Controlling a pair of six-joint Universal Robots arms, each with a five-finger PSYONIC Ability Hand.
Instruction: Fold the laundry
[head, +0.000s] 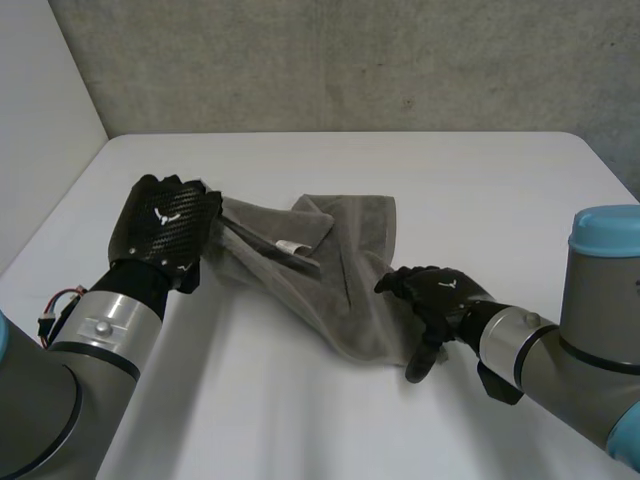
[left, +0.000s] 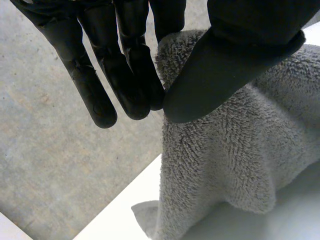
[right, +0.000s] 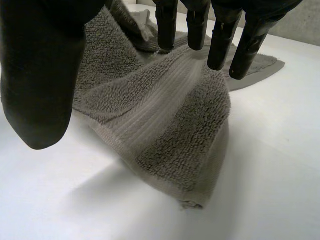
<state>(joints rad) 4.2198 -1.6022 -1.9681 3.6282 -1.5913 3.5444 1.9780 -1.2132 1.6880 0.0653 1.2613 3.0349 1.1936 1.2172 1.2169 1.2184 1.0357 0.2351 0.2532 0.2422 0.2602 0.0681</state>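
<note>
A grey towel (head: 330, 265) lies crumpled across the middle of the white table (head: 480, 180), with a small white label (head: 291, 246) showing on it. My left hand (head: 168, 228) holds the towel's left corner lifted off the table; in the left wrist view the thumb (left: 225, 65) pinches the cloth (left: 235, 150) against the fingers (left: 127, 75). My right hand (head: 432, 296) hovers at the towel's near right corner with fingers spread. In the right wrist view the towel's corner (right: 170, 145) lies on the table under my right hand (right: 40, 80), untouched.
A grey wall (head: 350, 60) runs behind the table's far edge. A white panel (head: 40, 120) stands at the left. Bare tabletop lies in front of the towel and on its right.
</note>
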